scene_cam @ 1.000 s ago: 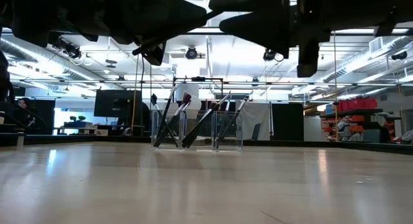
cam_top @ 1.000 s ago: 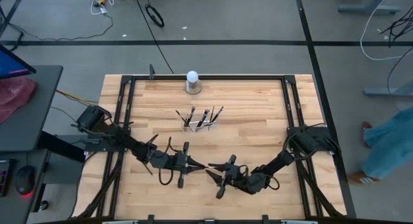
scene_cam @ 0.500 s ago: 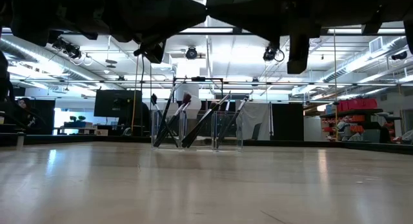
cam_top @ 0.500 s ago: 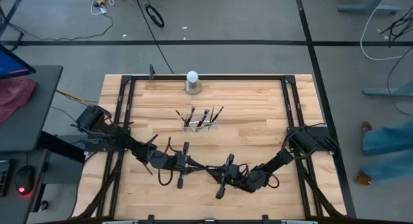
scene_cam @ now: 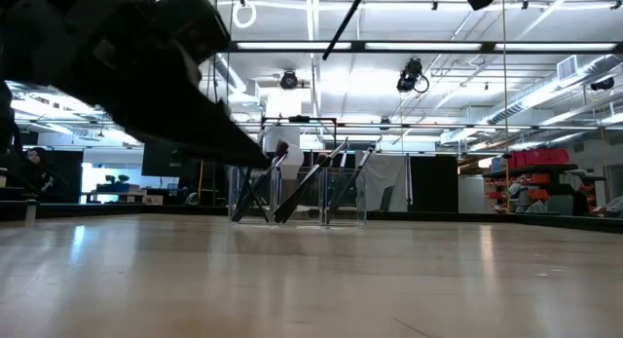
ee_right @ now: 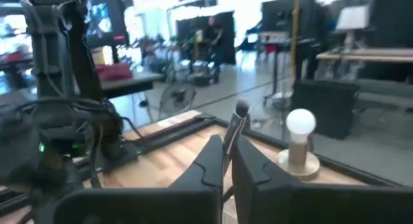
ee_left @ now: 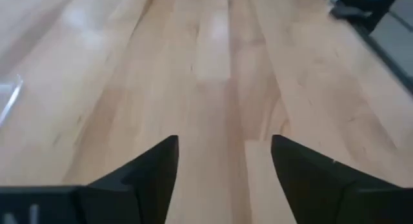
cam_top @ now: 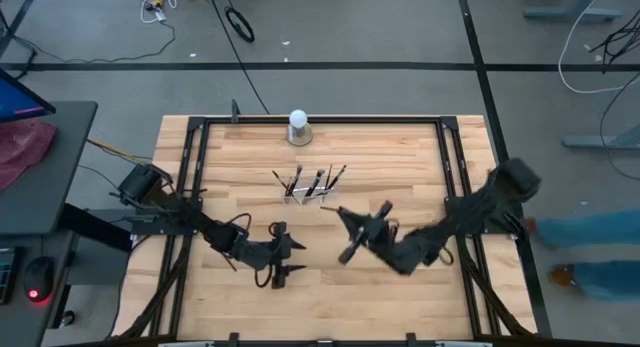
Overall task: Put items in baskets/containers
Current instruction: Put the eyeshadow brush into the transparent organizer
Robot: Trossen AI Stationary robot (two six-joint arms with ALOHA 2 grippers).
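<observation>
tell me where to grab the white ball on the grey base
Likely the short neck between the white ball and its grey base, coming level from the near side. The ball is round and could slip; the neck is narrower, and the frame rail blocks the far side.

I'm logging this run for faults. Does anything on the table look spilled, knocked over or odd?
Nothing stands out. The clear holder stands upright mid-table, its makeup brushes leaning inside it, none lying on the wood. The right gripper is clamped on one brush beside the holder; the left gripper is open and empty.
</observation>
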